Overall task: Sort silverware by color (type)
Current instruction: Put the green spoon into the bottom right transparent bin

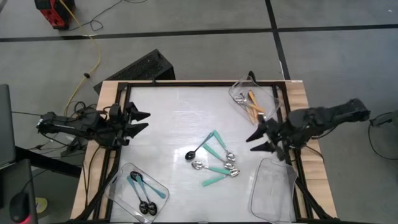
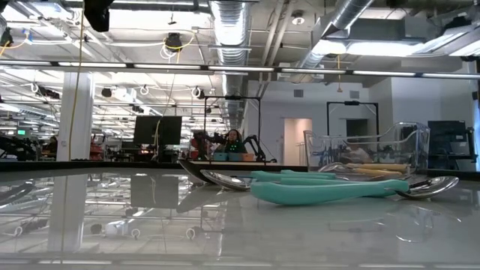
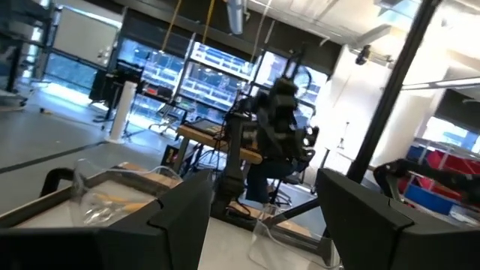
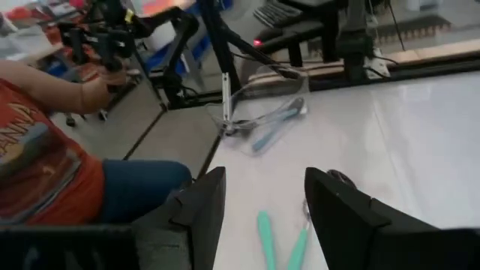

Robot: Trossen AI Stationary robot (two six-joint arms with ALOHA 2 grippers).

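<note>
Several teal-handled spoons (image 1: 217, 167) with silver bowls lie in the middle of the table, and one thin blue-handled spoon with a black bowl (image 1: 196, 150) lies among them. The low view shows the teal spoons (image 2: 330, 189) flat on the tabletop. A clear tray at the near left (image 1: 138, 191) holds blue-handled spoons. A clear tray at the far right (image 1: 252, 102) holds orange-handled spoons. My left gripper (image 1: 148, 121) stands open above the table's left edge. My right gripper (image 1: 250, 144) is open to the right of the spoon pile, with nothing between its fingers (image 4: 262, 195).
An empty clear tray (image 1: 272, 190) lies at the near right, just below my right arm. A black frame (image 1: 186, 83) runs around the white tabletop. A person in an orange shirt (image 4: 37, 165) sits beyond the table's near side. A keyboard (image 1: 140, 67) lies past the left edge.
</note>
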